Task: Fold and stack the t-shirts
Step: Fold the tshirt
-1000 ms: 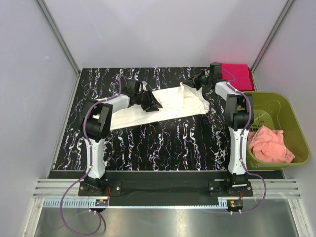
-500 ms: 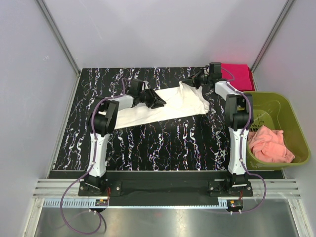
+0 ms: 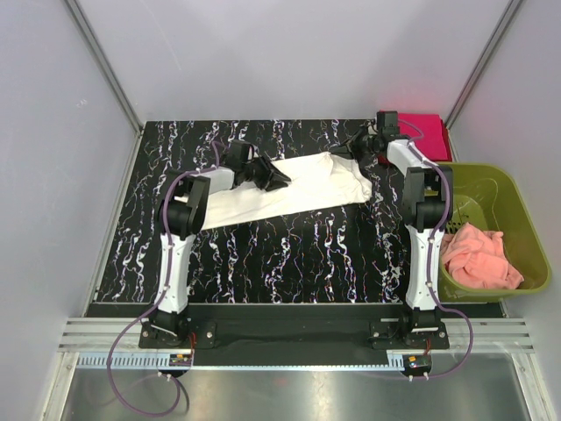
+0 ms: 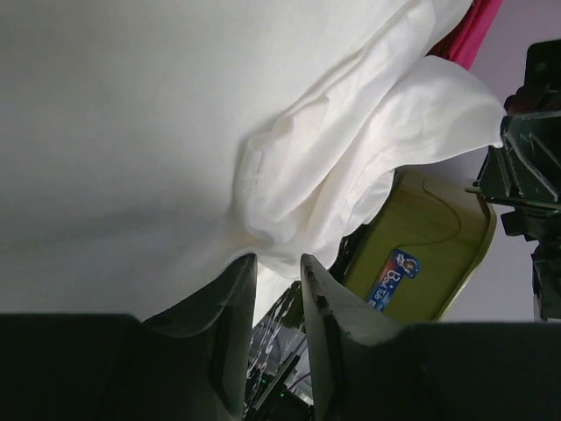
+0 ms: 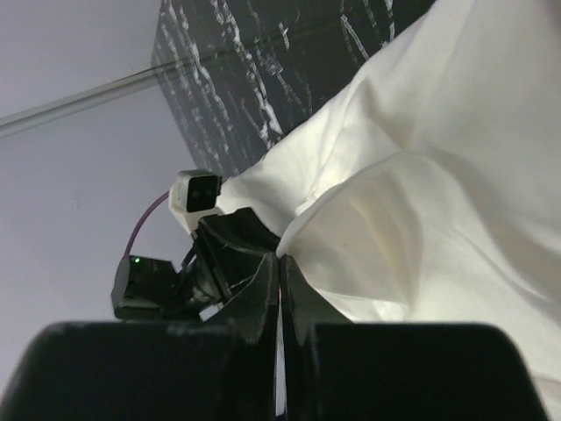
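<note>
The cream-white t-shirt (image 3: 307, 184) lies in a long folded band across the back of the table, plain face up. My left gripper (image 3: 280, 181) sits at its far edge near the middle. In the left wrist view its jaws (image 4: 278, 259) stand a little apart, with the white t-shirt (image 4: 131, 132) reaching the tips and the table showing through the gap. My right gripper (image 3: 355, 149) is shut on the shirt's far right corner, and the cloth (image 5: 438, 219) comes to a point in the pinch (image 5: 280, 259). The magenta-red t-shirt (image 3: 425, 127) lies folded at the back right corner.
An olive-green basket (image 3: 504, 189) stands off the table's right edge, holding a crumpled pink cloth (image 3: 478, 254). Grey walls close the back and sides. In the right wrist view, the left arm's wrist (image 5: 223, 254) faces the pinched corner.
The left arm has swung in and its gripper has shifted slightly back along the shirt's edge, its jaws narrowing. The right gripper has drawn the corner a little to the right, flattening the raised flap.
</note>
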You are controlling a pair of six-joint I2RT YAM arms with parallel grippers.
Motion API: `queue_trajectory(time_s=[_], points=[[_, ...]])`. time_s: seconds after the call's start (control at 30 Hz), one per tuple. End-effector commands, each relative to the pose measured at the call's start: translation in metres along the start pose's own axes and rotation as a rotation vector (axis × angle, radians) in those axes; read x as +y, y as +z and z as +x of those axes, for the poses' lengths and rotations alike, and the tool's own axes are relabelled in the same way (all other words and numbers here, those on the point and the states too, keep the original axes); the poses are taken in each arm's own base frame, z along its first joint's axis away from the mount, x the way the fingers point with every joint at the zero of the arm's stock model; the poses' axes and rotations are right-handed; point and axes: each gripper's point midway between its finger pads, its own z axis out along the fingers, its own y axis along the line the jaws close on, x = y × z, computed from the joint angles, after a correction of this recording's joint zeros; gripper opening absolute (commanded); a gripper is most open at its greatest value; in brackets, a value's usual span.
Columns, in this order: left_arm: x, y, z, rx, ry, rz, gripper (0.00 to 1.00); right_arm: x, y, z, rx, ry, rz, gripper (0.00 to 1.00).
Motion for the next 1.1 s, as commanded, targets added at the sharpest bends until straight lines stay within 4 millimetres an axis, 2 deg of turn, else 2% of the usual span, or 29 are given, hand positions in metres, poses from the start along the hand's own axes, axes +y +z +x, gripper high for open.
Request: queue_trajectory(time_s=[0.0, 0.03, 0.1, 0.13, 0.17, 0.27, 0.33, 0.4, 0.47, 0.5, 0.53, 0.67, 1.07], points=[[-0.015, -0.002, -0.015, -0.031, 0.029, 0.012, 0.32, -0.001, -0.012, -0.006, -0.023, -0.094, 0.079, 0.03], [-0.027, -0.007, -0.018, -0.043, 0.065, 0.026, 0.34, -0.002, -0.013, -0.005, -0.023, -0.103, 0.089, 0.03], [-0.032, -0.013, -0.007, -0.024, 0.131, -0.004, 0.45, -0.005, -0.016, -0.005, -0.022, -0.128, 0.113, 0.04], [-0.047, -0.025, -0.005, -0.05, 0.177, -0.004, 0.47, -0.006, -0.017, -0.004, -0.02, -0.139, 0.118, 0.04], [-0.051, -0.03, -0.003, -0.062, 0.224, -0.015, 0.49, -0.007, -0.018, -0.004, -0.019, -0.15, 0.128, 0.04], [-0.07, -0.044, 0.016, -0.09, 0.322, -0.016, 0.49, -0.009, -0.019, -0.003, -0.014, -0.163, 0.139, 0.04], [-0.073, -0.043, 0.028, -0.101, 0.358, -0.038, 0.47, -0.008, -0.02, -0.003, -0.014, -0.168, 0.141, 0.04], [-0.08, -0.033, 0.043, -0.086, 0.381, -0.009, 0.4, -0.009, -0.021, -0.003, -0.016, -0.178, 0.145, 0.04], [-0.077, -0.019, 0.052, -0.056, 0.378, -0.018, 0.32, -0.007, -0.022, -0.003, -0.016, -0.187, 0.139, 0.04], [-0.079, -0.012, 0.061, -0.042, 0.383, -0.018, 0.32, -0.008, -0.022, -0.002, -0.013, -0.182, 0.14, 0.04], [-0.072, -0.004, 0.064, -0.03, 0.372, -0.031, 0.32, -0.008, -0.022, -0.001, -0.012, -0.184, 0.137, 0.04], [-0.063, 0.011, 0.076, -0.012, 0.335, -0.062, 0.44, -0.008, -0.022, 0.0, -0.013, -0.184, 0.133, 0.04], [-0.045, 0.033, 0.072, -0.039, 0.318, -0.151, 0.49, -0.01, -0.022, 0.003, -0.002, -0.182, 0.115, 0.04]])
